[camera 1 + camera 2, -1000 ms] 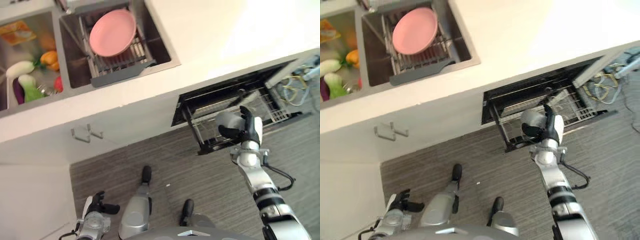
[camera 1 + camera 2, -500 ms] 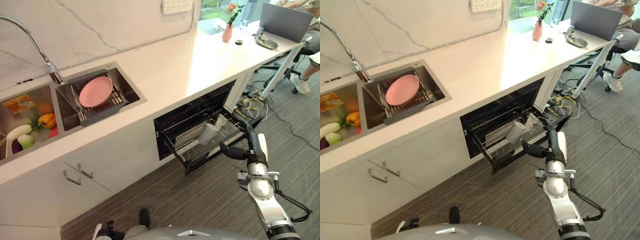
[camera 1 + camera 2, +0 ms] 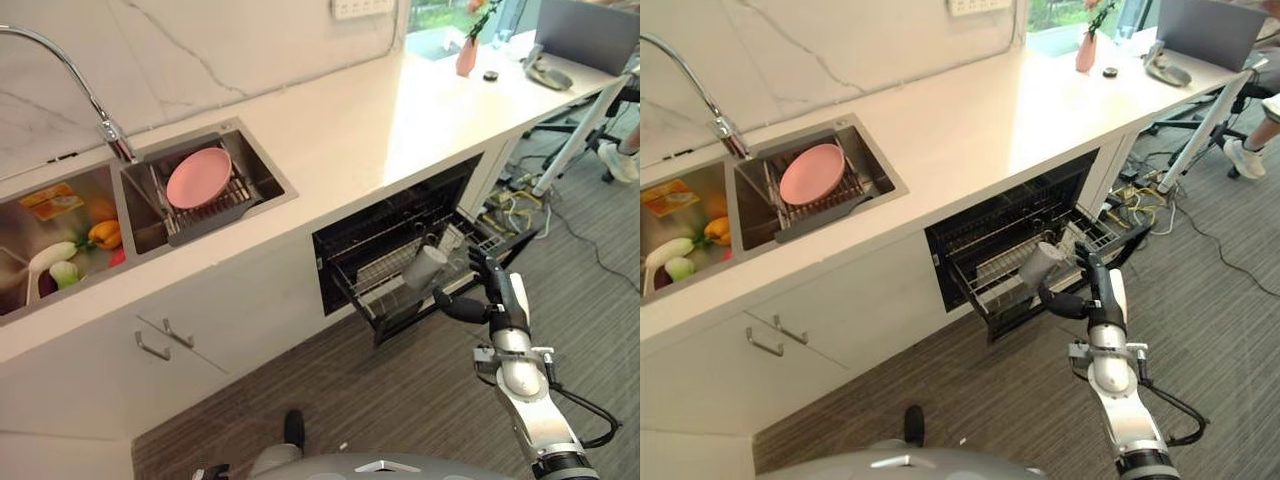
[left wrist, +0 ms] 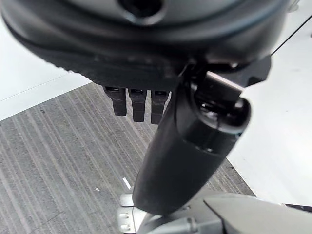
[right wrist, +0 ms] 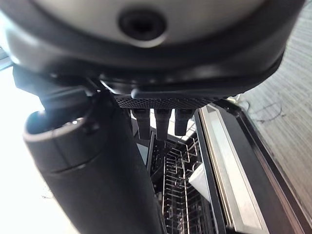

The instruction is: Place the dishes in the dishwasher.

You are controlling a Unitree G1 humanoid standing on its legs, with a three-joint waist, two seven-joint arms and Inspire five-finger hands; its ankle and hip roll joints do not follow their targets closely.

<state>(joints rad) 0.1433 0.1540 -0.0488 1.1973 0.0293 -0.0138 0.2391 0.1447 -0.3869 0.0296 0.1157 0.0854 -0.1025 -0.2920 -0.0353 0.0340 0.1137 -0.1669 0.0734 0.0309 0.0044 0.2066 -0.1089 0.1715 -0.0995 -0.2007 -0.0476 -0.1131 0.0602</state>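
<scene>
A pink plate [image 3: 198, 177] leans in a grey drying rack [image 3: 216, 209] inside the right sink basin. Below the counter the dishwasher stands open with its wire rack [image 3: 377, 272] pulled out. A grey cup [image 3: 425, 268] lies tilted in that rack. My right hand [image 3: 492, 300] is just in front of the cup, open, thumb pointing toward it, holding nothing. In the right wrist view its fingers [image 5: 156, 122] are straight above the rack [image 5: 183, 195]. My left hand [image 4: 185, 146] hangs over the floor, fingers relaxed and empty.
The left basin holds vegetables [image 3: 75, 255], and a faucet [image 3: 105, 135] stands behind the sinks. Cabinet handles [image 3: 165, 338] sit left of the dishwasher. A vase [image 3: 468, 55] and a laptop [image 3: 1200, 30] are on the far counter; cables [image 3: 510, 210] and a person's shoe [image 3: 622, 160] lie beyond.
A second ago my right hand was open up against the grey cup over the rack. The cup now lies in the rack and the hand is open beside it. The camera has shifted.
</scene>
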